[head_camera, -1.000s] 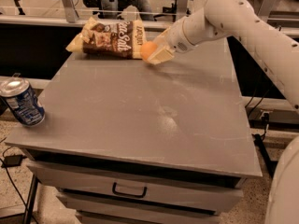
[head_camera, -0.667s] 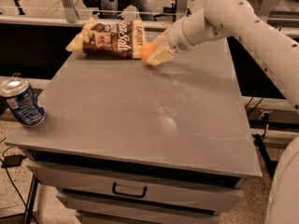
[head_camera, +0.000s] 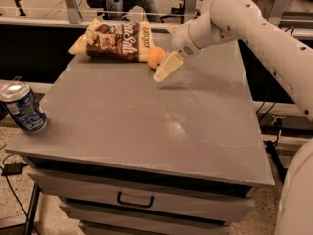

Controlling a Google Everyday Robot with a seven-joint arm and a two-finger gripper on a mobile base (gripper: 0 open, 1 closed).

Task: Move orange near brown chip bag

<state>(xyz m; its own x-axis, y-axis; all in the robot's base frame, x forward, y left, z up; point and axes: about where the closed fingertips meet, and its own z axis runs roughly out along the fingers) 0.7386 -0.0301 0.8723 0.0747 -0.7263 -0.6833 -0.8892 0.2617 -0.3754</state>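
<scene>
The orange point(head_camera: 155, 57) rests on the grey table point(head_camera: 146, 126) at the back, touching the right end of the brown chip bag point(head_camera: 115, 40), which lies flat with white lettering and pale yellow edges. My gripper point(head_camera: 161, 70) reaches in from the right on the white arm point(head_camera: 230, 18). It sits just right of and in front of the orange, tip down near the table top. One cream finger point(head_camera: 167, 65) shows beside the orange without closing on it, and the gripper looks open. The other finger is partly hidden.
A blue soda can point(head_camera: 22, 106) stands at the table's front left corner. A drawer with a handle point(head_camera: 134, 199) is under the table top. Railings and chairs stand behind the table's far edge.
The orange now shows more fully beside the bag. The gripper has opened wide.
</scene>
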